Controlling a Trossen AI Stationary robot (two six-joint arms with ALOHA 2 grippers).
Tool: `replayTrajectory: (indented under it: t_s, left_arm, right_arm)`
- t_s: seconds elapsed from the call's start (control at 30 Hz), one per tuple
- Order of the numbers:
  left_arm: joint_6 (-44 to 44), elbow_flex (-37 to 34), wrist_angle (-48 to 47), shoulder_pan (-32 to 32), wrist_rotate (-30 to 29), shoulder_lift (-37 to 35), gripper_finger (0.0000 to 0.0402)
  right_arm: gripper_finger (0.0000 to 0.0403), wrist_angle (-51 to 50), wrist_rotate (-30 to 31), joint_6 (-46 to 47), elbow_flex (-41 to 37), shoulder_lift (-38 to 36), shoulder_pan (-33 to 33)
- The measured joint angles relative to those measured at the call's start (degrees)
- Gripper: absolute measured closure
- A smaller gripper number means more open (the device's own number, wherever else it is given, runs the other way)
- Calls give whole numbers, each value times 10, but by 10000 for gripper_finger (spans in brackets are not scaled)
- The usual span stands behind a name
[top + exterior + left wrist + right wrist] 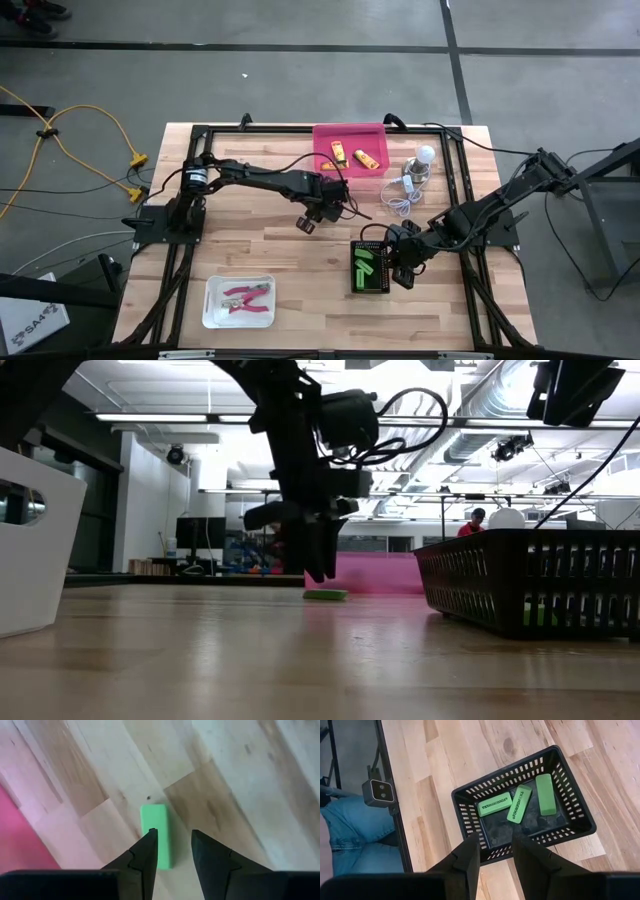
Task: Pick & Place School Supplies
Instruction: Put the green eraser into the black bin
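Note:
A bright green block lies flat on the bare wood, close to the pink tray. My left gripper hangs mostly shut above it, one finger over the block's edge and the other beside it. In the low view the left gripper ends a little above the table, with the block behind it. My right gripper is mostly shut above the black basket, which holds three green blocks. Yellow-orange pieces lie in the pink tray. Pink-handled pliers lie in the white tray.
A white bulb with a coiled cable sits right of the pink tray. The black basket stands at the table's near right and the white tray at its near left. Bare wood lies between them. A person's jeans show beside the table.

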Motion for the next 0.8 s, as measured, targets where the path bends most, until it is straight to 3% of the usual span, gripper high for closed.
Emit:
replayTrajectory:
  t_s: [0.27,0.37,0.63,0.8]
  left_arm:
    - [-128,0,22,-10,-21,-1,290]
    - [-126,0,23,-9,-17,-7,290]
    - [-144,0,8,48,112,-10,290]
    - [-145,0,7,68,122,-10,290]
  right_arm:
    - [299,0,-10,0,0,0,0]
    - [300,2,-10,0,0,0,0]
    - [299,6,-10,0,0,0,0]
    - [299,8,-10,-2,0,0,0]
